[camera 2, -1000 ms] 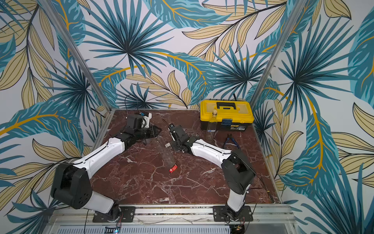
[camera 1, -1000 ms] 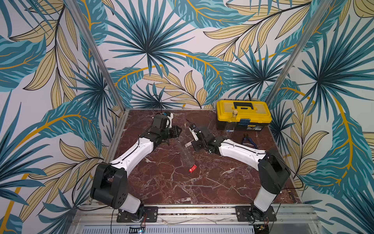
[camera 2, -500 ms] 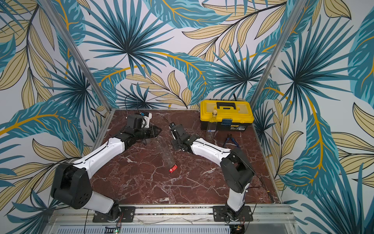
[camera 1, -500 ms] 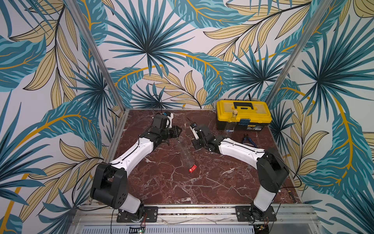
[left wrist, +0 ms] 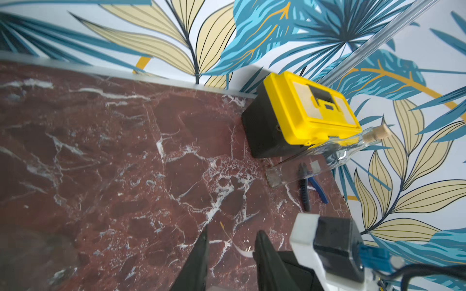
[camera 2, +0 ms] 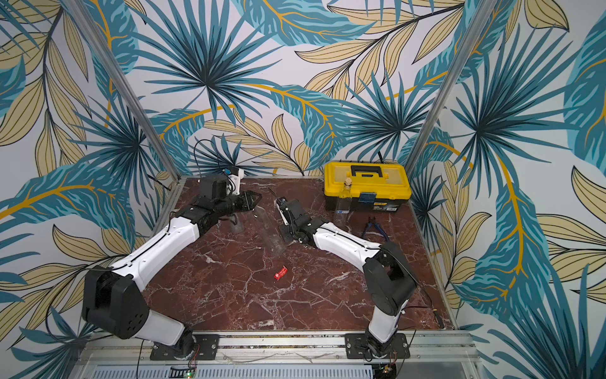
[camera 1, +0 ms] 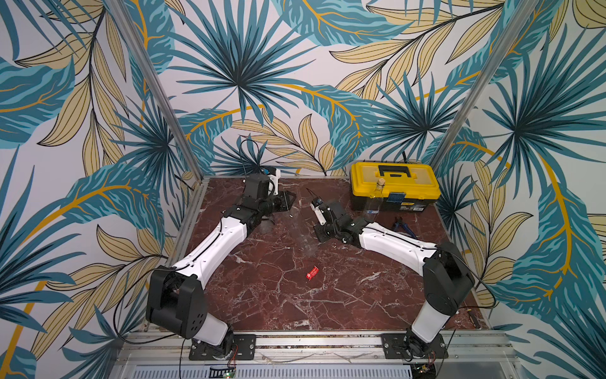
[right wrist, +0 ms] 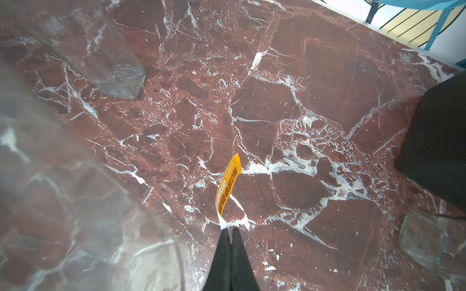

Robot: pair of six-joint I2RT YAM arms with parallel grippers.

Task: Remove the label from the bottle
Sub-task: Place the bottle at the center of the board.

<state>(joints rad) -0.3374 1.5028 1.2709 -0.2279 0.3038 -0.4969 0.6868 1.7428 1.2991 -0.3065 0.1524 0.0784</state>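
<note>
Red marble tabletop [camera 2: 229,295], leaf-print walls [camera 2: 295,98]. Clear bottle [camera 2: 270,229] hangs tilted at far centre. Left gripper [camera 2: 255,198]: jaws clamped on its far end. Right gripper [right wrist: 230,234], just right of it: jaws pinched on yellow label [right wrist: 228,186], free of the glass.

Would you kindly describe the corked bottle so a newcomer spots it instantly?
Find the yellow toolbox at the far right. Directly before it stands a glass bottle. Unlike the blue-handled pliers nearby, it is tall, see-through and topped with a pale cork.
</note>
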